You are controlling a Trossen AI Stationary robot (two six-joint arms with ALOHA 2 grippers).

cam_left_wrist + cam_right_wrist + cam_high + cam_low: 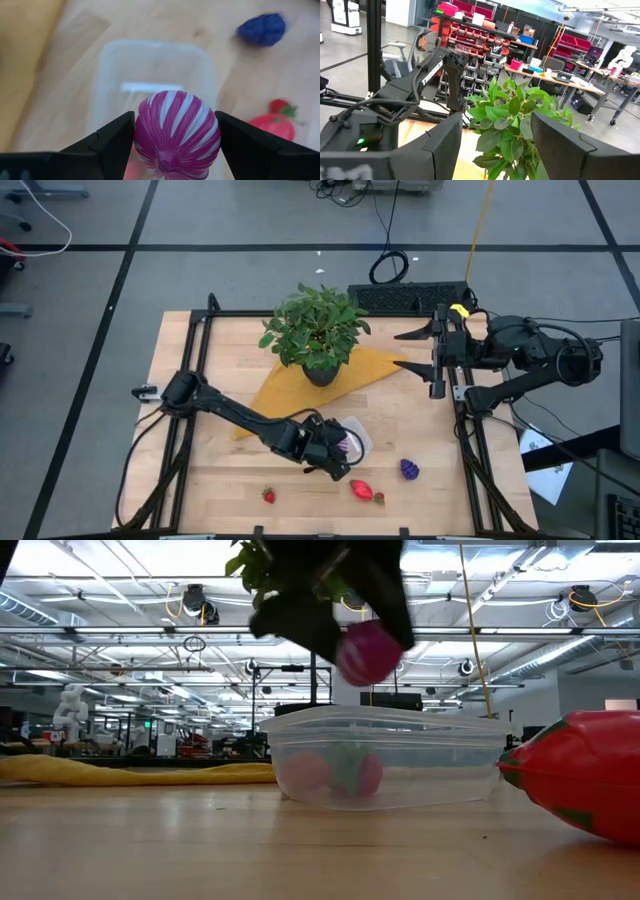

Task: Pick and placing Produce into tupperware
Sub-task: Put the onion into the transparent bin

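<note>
My left gripper [343, 447] hangs above the clear tupperware [359, 439], shut on a pink round white-striped fruit [175, 132]. In the low view that fruit [367, 652] is in the air over the tupperware [385, 755], which rests on its flat bottom and holds pink pieces [305, 775]. On the table lie a purple knobbly fruit [409, 469], a red strawberry [364, 490] and a smaller strawberry [268, 495]. My right gripper [412, 348] waits open near the table's far right, beside the potted plant [316, 330]. My left gripper pinches the pink round fruit between its two fingers [112, 140], one on each side of its widest part [142, 135]. The fingers come from above, slanting down. The fruit is lifted clear, directly over the tupperware's opening [155, 75].
A leafy potted plant [515, 120] stands on a yellow cloth [300, 385] at the table's far middle. A black frame rail [470, 440] runs along the right side. Bare wood [210, 470] lies left of the tupperware. A keyboard [410, 297] sits beyond the far edge.
</note>
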